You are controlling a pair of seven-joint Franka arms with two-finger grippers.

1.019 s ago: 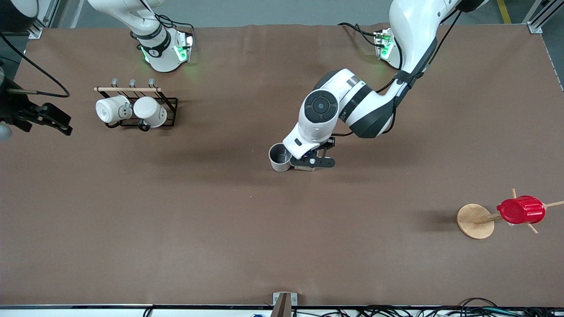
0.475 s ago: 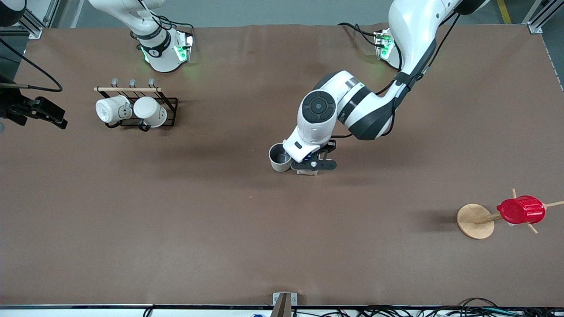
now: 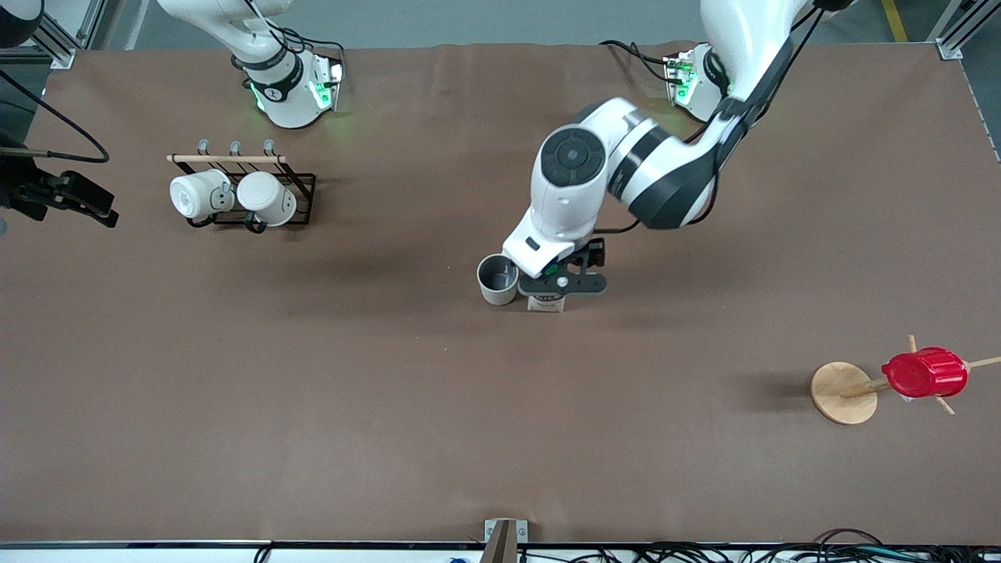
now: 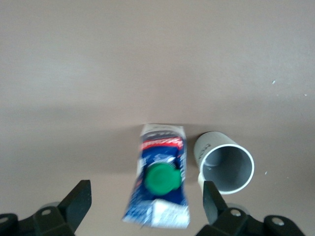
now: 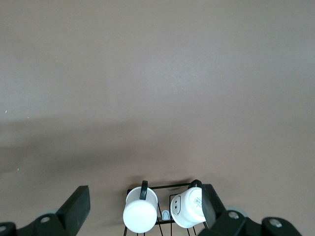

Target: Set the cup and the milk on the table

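Note:
The cream-white cup (image 3: pixel 497 279) stands upright on the brown table (image 3: pixel 313 391) near its middle, grey inside showing. The blue and white milk (image 3: pixel 546 305) stands close beside it, toward the left arm's end. My left gripper (image 3: pixel 560 288) hangs over the milk, open. In the left wrist view the milk (image 4: pixel 160 196), with its green cap (image 4: pixel 161 178), sits between the spread fingers (image 4: pixel 78 200) without touching them, and the cup (image 4: pixel 225 163) is next to it. My right gripper (image 3: pixel 78 205) is open and empty at the right arm's end of the table.
A black wire rack (image 3: pixel 301 181) near the right arm's base holds two white mugs (image 3: pixel 195 195), also in the right wrist view (image 5: pixel 140 216). A red ribbed cup (image 3: pixel 925 373) hangs on a wooden stand (image 3: pixel 843 392) at the left arm's end.
My left gripper has risen over the milk, which now shows more on the table beside the cup. My right gripper drew back a little toward the table's edge.

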